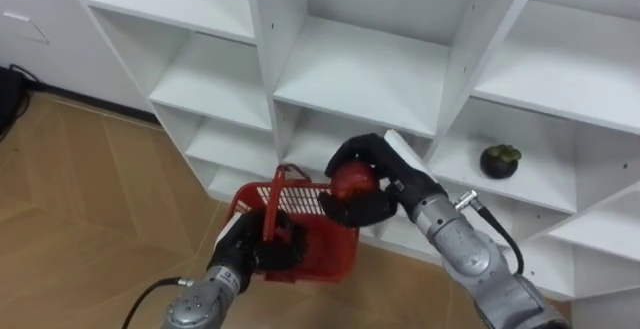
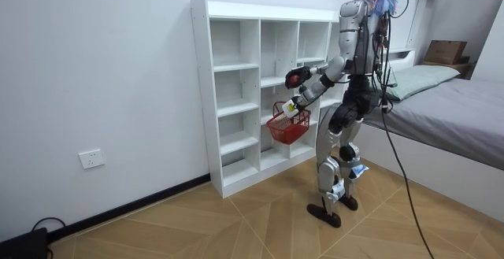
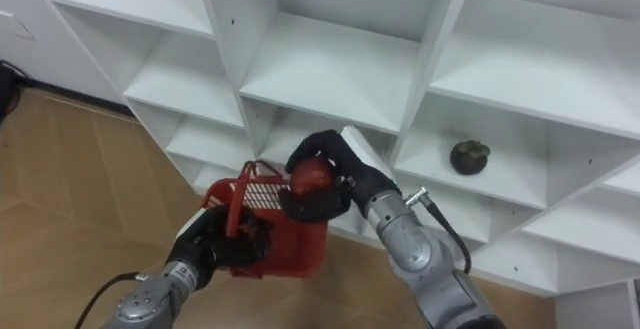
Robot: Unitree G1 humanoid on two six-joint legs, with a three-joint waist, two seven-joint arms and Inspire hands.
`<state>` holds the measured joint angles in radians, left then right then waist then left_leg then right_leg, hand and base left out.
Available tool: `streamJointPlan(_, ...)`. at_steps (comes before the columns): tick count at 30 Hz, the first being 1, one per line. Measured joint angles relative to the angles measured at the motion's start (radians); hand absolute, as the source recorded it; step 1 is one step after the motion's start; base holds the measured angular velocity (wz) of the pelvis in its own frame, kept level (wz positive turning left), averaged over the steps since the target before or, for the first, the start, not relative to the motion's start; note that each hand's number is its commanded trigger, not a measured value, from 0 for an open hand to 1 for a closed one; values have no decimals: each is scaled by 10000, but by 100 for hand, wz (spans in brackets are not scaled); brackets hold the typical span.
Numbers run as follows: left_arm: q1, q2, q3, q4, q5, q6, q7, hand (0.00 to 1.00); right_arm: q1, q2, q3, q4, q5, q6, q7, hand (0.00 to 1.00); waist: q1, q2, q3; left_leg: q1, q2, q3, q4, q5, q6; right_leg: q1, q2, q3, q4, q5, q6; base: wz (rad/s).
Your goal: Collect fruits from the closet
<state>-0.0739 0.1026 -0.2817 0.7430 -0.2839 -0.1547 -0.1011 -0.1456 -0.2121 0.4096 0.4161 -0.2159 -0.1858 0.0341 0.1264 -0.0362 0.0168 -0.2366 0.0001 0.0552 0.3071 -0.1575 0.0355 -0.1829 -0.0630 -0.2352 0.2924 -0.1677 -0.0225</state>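
We take the red basket (image 1: 325, 241) as our marker. Our left hand (image 1: 255, 251) is curled round its handle (image 1: 272, 207), and it hangs tipped in front of the white closet (image 1: 470, 64). Just above the basket's far rim, our right hand (image 1: 352, 153) is wrapped round a red fruit (image 1: 352, 181), fingers over the top and thumb beneath. A mangosteen (image 1: 500, 159) sits on a closet shelf up and to the right of the basket, well apart from it.

As we judge it, the main risk is letting go too soon. The fruit looks closer to the basket's far rim than to the middle of its opening, so it could strike the rim and bounce to the wooden floor (image 1: 90, 179) below the basket. The basket hangs from one handle and is tipped, so a dropped fruit could set it swinging or roll back out over the low side.

The left hand and the handle cover part of the basket's inside, so we cannot tell whether anything lies in it. The fruit is half covered by fingers, and we cannot name its kind. The shelves behind the basket are partly hidden.
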Motion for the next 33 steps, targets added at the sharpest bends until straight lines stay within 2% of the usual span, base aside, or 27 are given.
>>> streamJointPlan(5,20,-140,-41,-72,-3,0,-296,100,75,14,0,0,-376,1,260,100,-55,47,11,-13,4,-1,10,-1,0,-11,3,-2,3,-3,-1,0)
streamJointPlan(10,231,-132,-185,-950,-328,-84,-500,100,84,97,8,0,-1205,-1,400,100,-96,88,3,-84,4,3,5,0,0,-96,4,12,21,-4,-2,0)
streamJointPlan(14,276,-98,-220,-1011,-381,-100,-644,100,124,147,4,1,-1253,-13,488,100,-120,99,10,-83,3,2,-15,-1,-1,-102,3,11,26,-21,-2,0)
streamJointPlan(18,285,52,-378,-1076,-392,-99,-680,100,192,153,0,0,-1224,-13,525,100,-130,96,11,-93,2,-1,-14,-2,-3,-117,-2,11,43,-46,-4,0)
streamJointPlan(33,284,119,-401,-1216,-936,-65,-785,100,188,192,-8,-3,-976,-29,478,100,-318,81,18,-213,24,-5,161,-50,6,-155,9,7,83,-51,-1,0)
